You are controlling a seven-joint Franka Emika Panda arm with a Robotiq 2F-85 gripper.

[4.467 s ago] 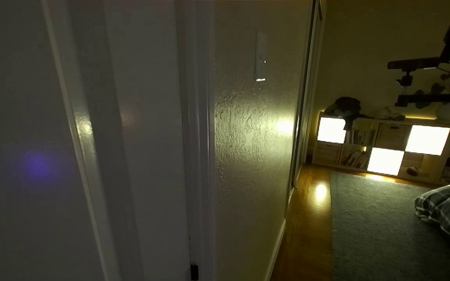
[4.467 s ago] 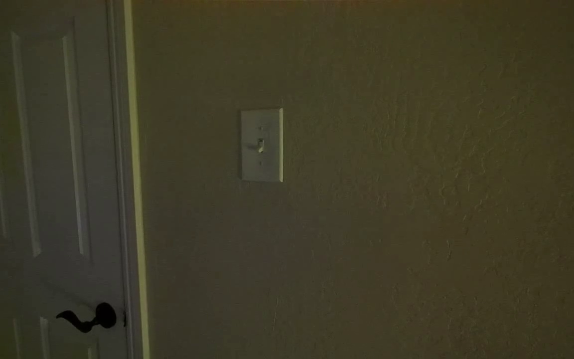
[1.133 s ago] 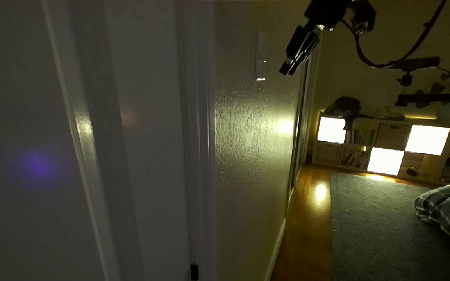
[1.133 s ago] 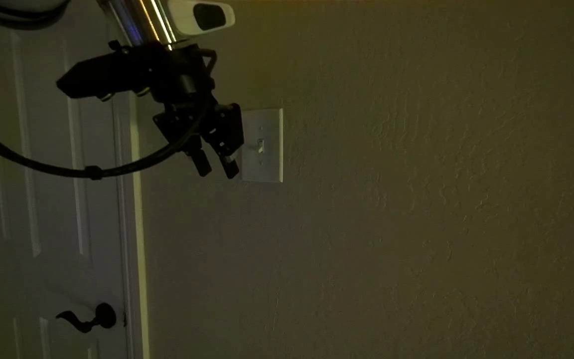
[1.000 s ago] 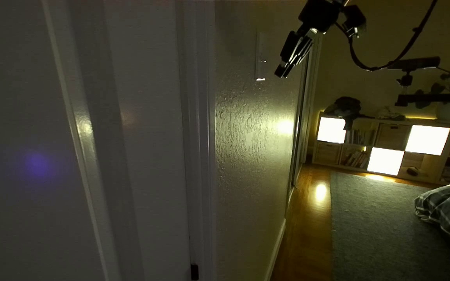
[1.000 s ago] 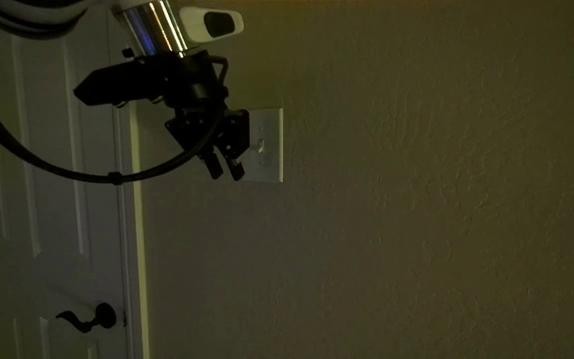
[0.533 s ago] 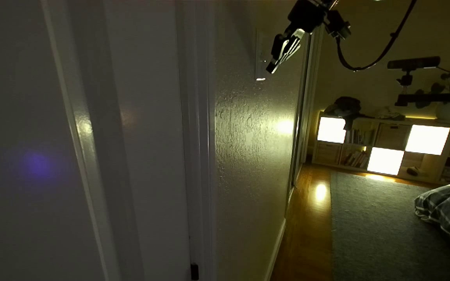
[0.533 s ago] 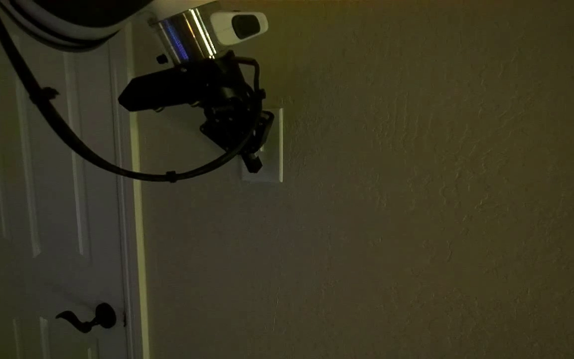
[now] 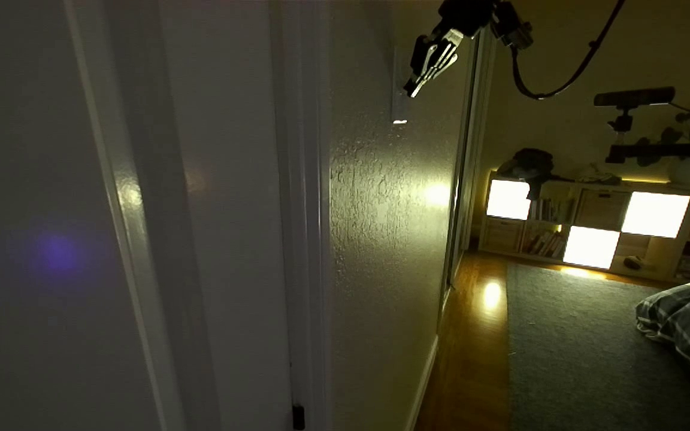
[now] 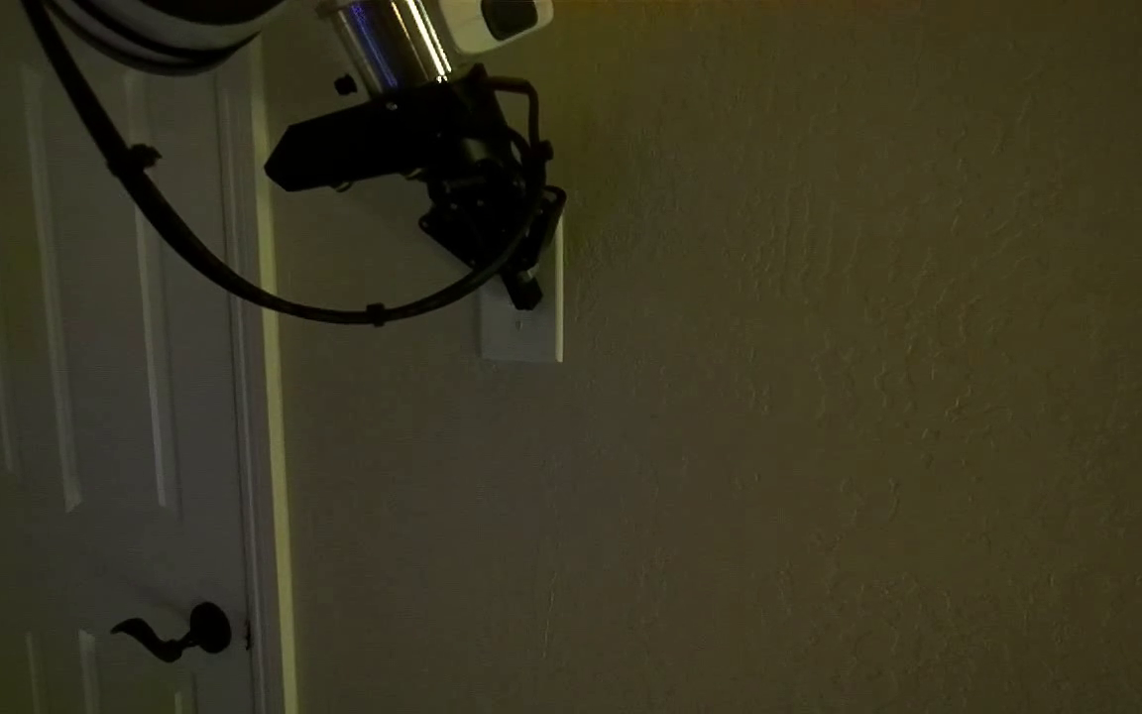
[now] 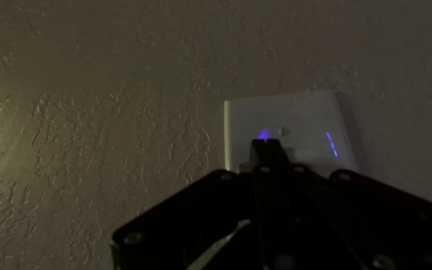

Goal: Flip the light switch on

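The light switch, a pale upright plate, is on the wall in both exterior views (image 9: 400, 111) (image 10: 519, 343) and fills the middle of the wrist view (image 11: 294, 108). My black gripper (image 10: 525, 295) is in front of it, pointing down at a slant. Its fingertips overlap the plate's centre and hide the toggle. From the side, the gripper (image 9: 409, 91) has its tips right at the plate's face; whether they touch it I cannot tell. In the wrist view the gripper (image 11: 265, 140) is shut, tips together, with nothing seen between them. One plate screw (image 11: 282, 131) shows beyond the tips.
A white door with a dark lever handle (image 10: 174, 633) stands beside the switch. A black cable (image 10: 333, 314) loops below the wrist. Farther off are a shelf with glowing cubbies (image 9: 590, 246), a camera on a stand (image 9: 633, 97) and a bed with a plaid cover (image 9: 689, 335).
Over the last second the gripper has moved across to the switch and its fingers have come together. In the last half second it has risen slightly along the plate. The room remains dim.
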